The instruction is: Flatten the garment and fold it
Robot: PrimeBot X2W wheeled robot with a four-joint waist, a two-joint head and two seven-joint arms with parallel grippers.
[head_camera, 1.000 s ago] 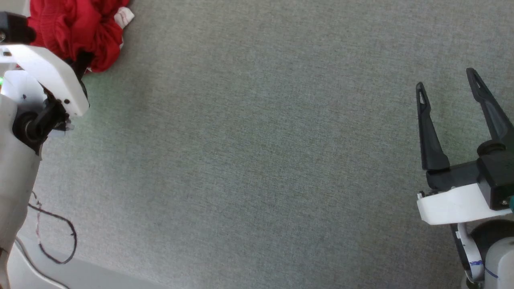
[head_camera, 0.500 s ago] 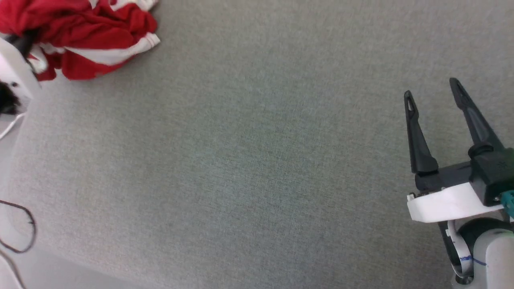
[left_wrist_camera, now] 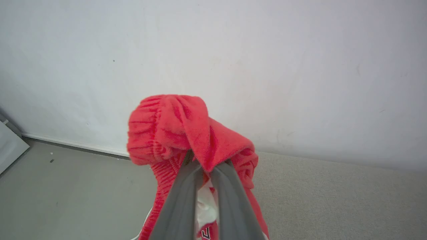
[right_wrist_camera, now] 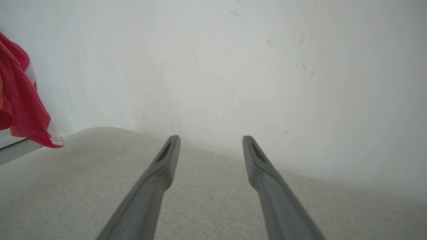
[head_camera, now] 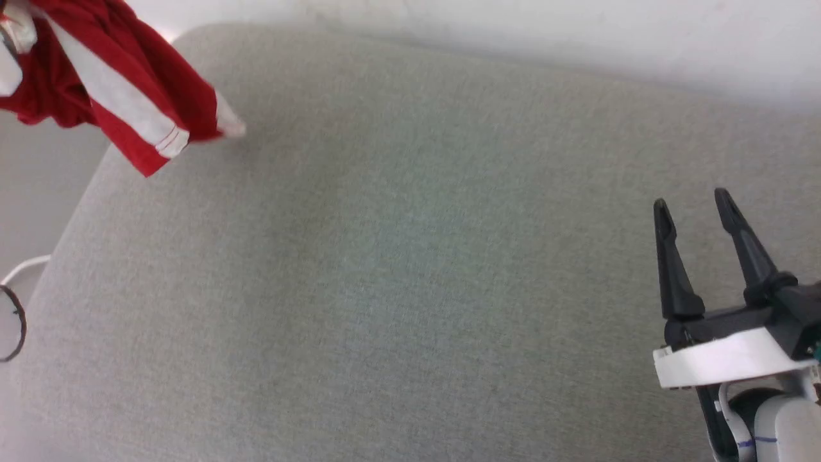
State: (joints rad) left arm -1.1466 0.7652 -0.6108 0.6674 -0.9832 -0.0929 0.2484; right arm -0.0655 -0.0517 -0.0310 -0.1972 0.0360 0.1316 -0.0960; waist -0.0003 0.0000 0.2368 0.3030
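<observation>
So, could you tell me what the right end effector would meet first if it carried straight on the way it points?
Probably the pale wall behind the grey fabric surface: the open right end effector aims past its far edge. The garment hangs off to the side. Depth is unclear.

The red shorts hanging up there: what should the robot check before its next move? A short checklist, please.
1. Left fingers closed on the shorts: ok, they pinch the bunched waistband.
2. Right fingers open and empty: ok.
3. Shorts flattened: not ok, they hang crumpled.
4. A free edge for the right fingers to take: ok, the white-striped hem dangles loose, well to their left.
5. Shorts over the gray padded surface: not ok, they hang at its far left corner, away from the middle.
6. Grip firm enough for a pull: cannot tell.
</observation>
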